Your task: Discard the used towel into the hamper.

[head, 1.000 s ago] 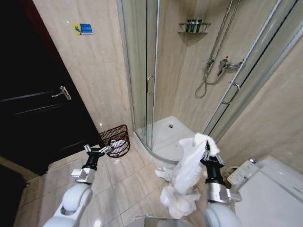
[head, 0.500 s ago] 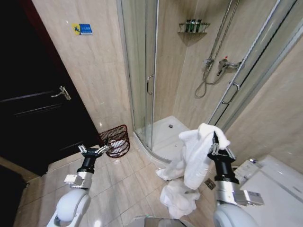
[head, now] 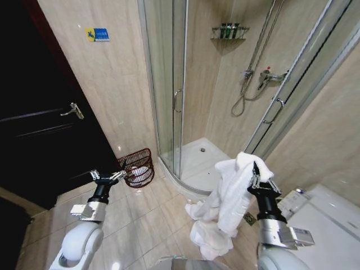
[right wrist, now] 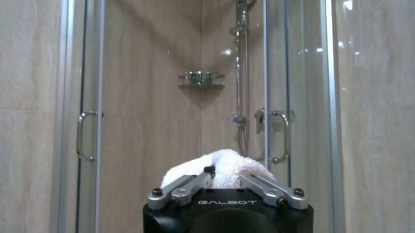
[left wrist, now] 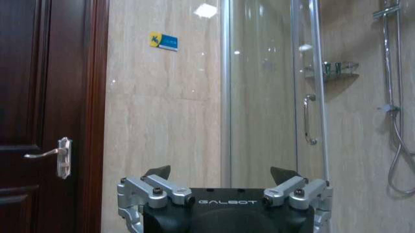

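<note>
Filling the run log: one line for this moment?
right gripper: shut on white towel, raised | left gripper: open, empty | hamper: by door

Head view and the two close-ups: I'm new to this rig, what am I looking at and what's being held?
The wide picture comes from a camera on the robot's head, looking down at a bathroom floor. The two close-ups come from cameras on its wrists, each looking past its own gripper toward the glass shower.

The right gripper is shut on the towel, a white one that hangs down to the tiled floor beside the toilet. The left gripper is open and holds nothing; it is raised on the robot's left, near the hamper, a dark wire basket against the wall by the dark door.
</note>
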